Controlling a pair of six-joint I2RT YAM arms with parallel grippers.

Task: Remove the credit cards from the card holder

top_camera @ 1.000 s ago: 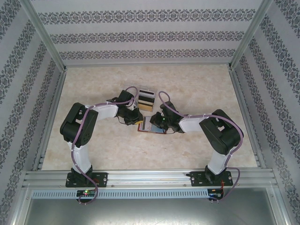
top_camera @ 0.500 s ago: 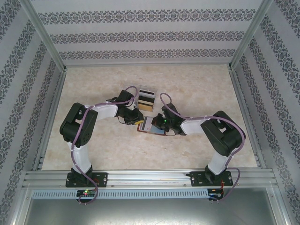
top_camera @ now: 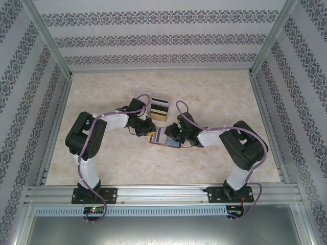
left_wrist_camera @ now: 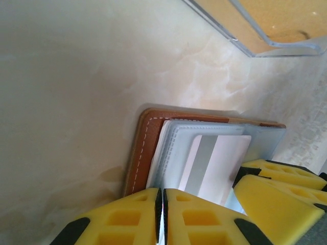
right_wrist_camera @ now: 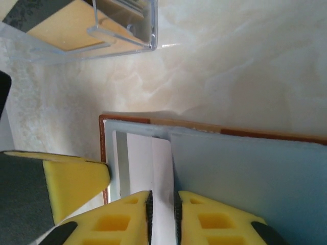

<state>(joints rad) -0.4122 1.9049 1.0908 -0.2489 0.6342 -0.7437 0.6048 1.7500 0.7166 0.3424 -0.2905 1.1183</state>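
The brown leather card holder (top_camera: pixel 162 138) lies open on the table with clear plastic sleeves spread out (left_wrist_camera: pixel 139 153) (right_wrist_camera: pixel 103 148). A white credit card (left_wrist_camera: pixel 219 163) with a grey stripe sticks partly out of a sleeve (right_wrist_camera: pixel 148 163). My left gripper (top_camera: pixel 149 128) (left_wrist_camera: pixel 162 196) is nearly shut, its tips at the holder's left edge; I cannot tell whether a sleeve is pinched. My right gripper (top_camera: pixel 174 135) (right_wrist_camera: pixel 162 199) stands over the card from the other side, its jaws a narrow way apart with the white card showing in the gap. Its yellow fingers (left_wrist_camera: pixel 271 196) touch the card's end.
A clear acrylic box (top_camera: pixel 158 106) (left_wrist_camera: pixel 265 25) (right_wrist_camera: pixel 87 28) with yellow and black contents stands just behind the holder, close to both wrists. Patterned walls and metal posts (top_camera: pixel 48 46) enclose the marbled table (top_camera: pixel 102 92).
The right gripper has shifted slightly to the right over the holder, and its jaws have parted a little. The left arm and the holder have stayed in place.
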